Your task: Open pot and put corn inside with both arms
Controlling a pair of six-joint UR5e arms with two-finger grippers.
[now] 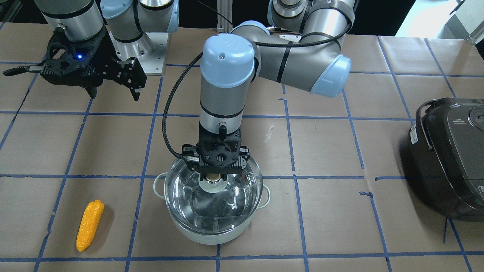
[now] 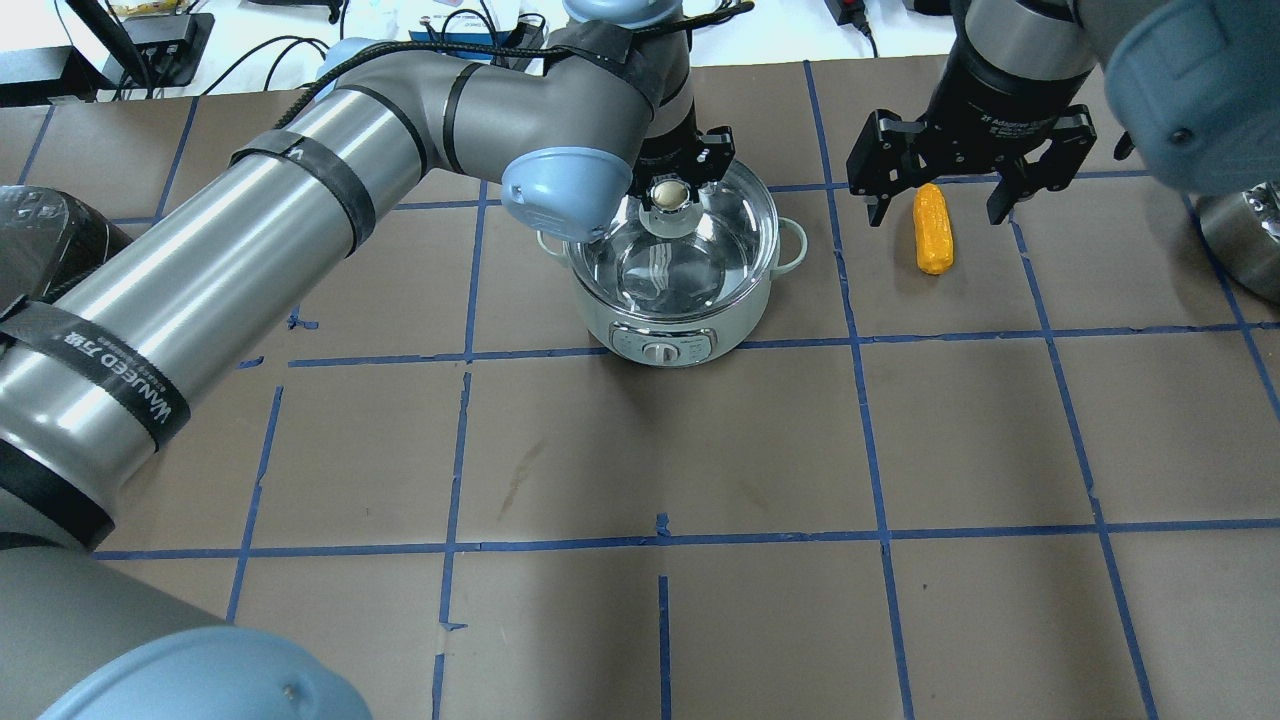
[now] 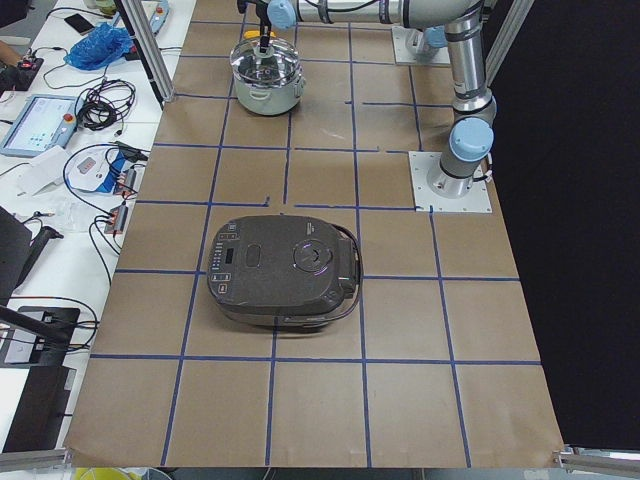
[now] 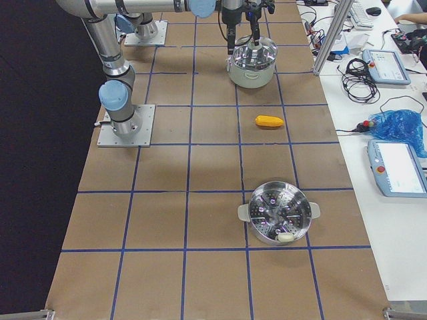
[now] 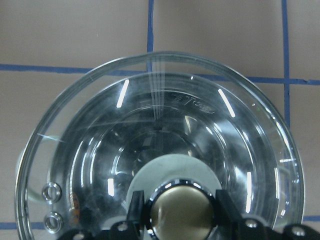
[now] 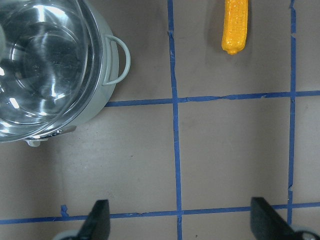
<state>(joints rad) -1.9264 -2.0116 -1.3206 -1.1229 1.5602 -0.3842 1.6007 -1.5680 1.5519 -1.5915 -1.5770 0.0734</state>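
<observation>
The mint-green pot [image 1: 211,231] stands mid-table with its glass lid [image 1: 189,204] over it; it also shows in the overhead view [image 2: 660,335]. My left gripper [image 1: 214,176] is straight above it, and in the left wrist view [image 5: 181,212] its fingers are shut on the lid's brass knob [image 5: 181,209]. The lid [image 6: 40,65] looks slightly askew on the rim. The yellow corn [image 1: 90,225] lies flat on the table beside the pot, apart from it. My right gripper [image 2: 937,215] hangs open and empty high above the table, on my side of the corn [image 2: 933,228].
A dark grey rice cooker [image 1: 450,158] sits at the table's end on my left. A steel steamer basket [image 4: 275,213] stands toward the end on my right. Blue tape lines grid the brown table cover [image 1: 325,151].
</observation>
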